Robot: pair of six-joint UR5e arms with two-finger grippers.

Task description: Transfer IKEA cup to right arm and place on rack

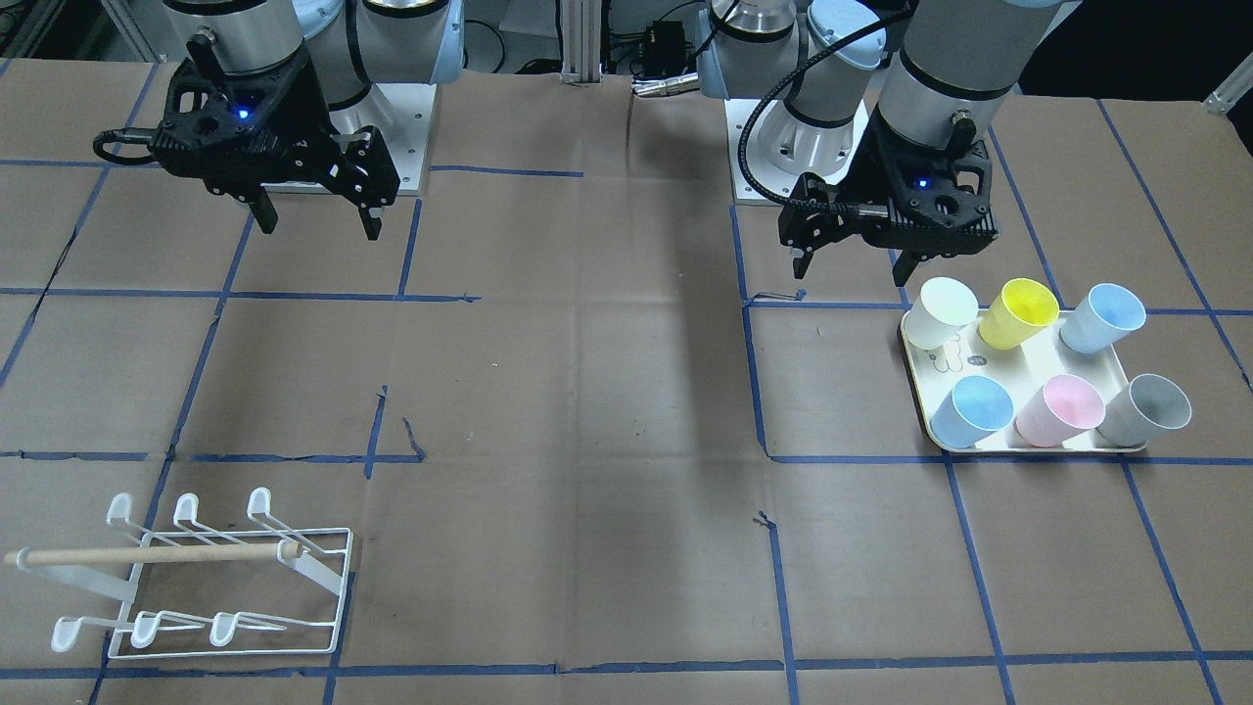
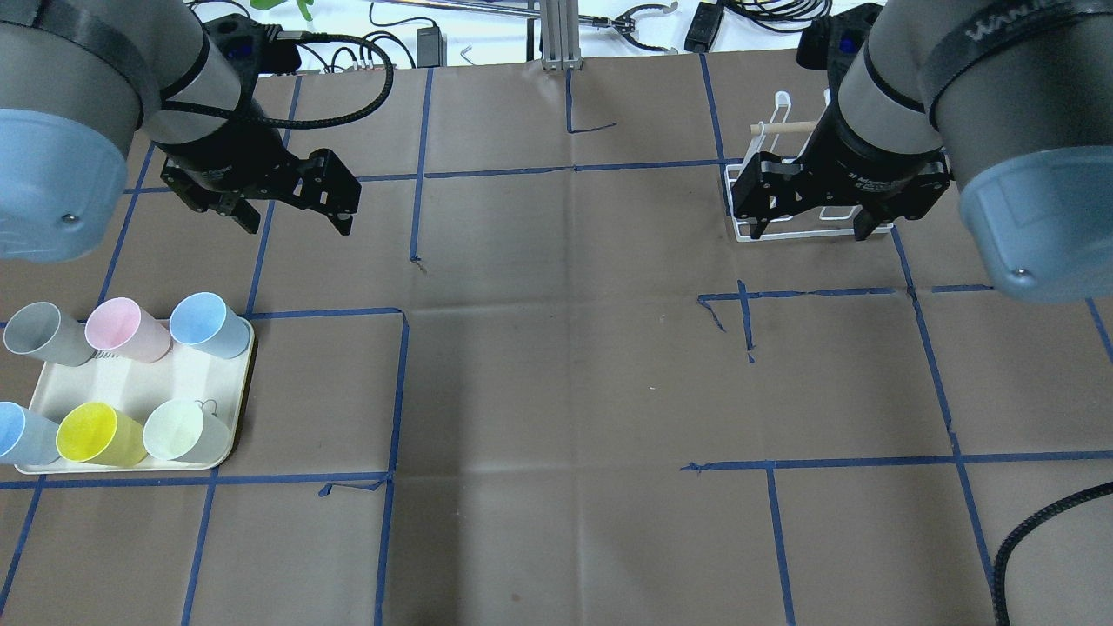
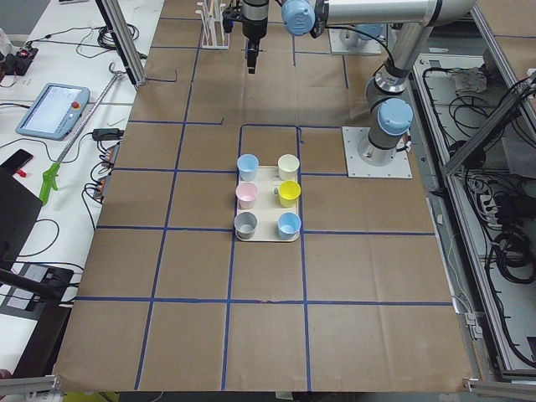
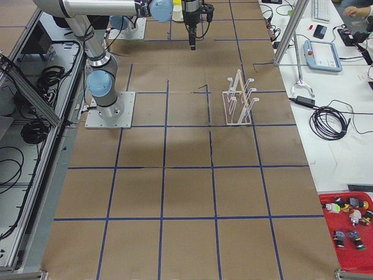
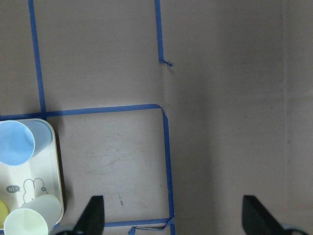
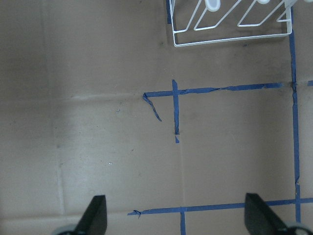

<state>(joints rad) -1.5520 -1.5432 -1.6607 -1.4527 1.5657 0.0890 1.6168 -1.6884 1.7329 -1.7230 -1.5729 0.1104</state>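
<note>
Several pastel cups stand on a cream tray [image 1: 964,360]: pale green [image 1: 940,311], yellow [image 1: 1018,311], two light blue [image 1: 1101,318], pink [image 1: 1059,411] and grey [image 1: 1143,409]. My left gripper [image 1: 854,266] is open and empty, hovering just behind the tray; in its wrist view a blue cup [image 5: 19,144] and the pale green cup [image 5: 29,218] lie at the lower left. The white wire rack [image 1: 225,578] with its wooden dowel stands empty on the other side. My right gripper [image 2: 809,233] is open and empty, high above the table, and partly hides the rack [image 2: 739,230] in the overhead view.
Brown paper with blue tape lines [image 2: 574,168] covers the table. Both arm bases [image 1: 783,147] stand at the robot's edge. In the right wrist view the rack's base frame [image 6: 230,41] shows at the top. A red tray of small parts [image 4: 349,224] sits off the table.
</note>
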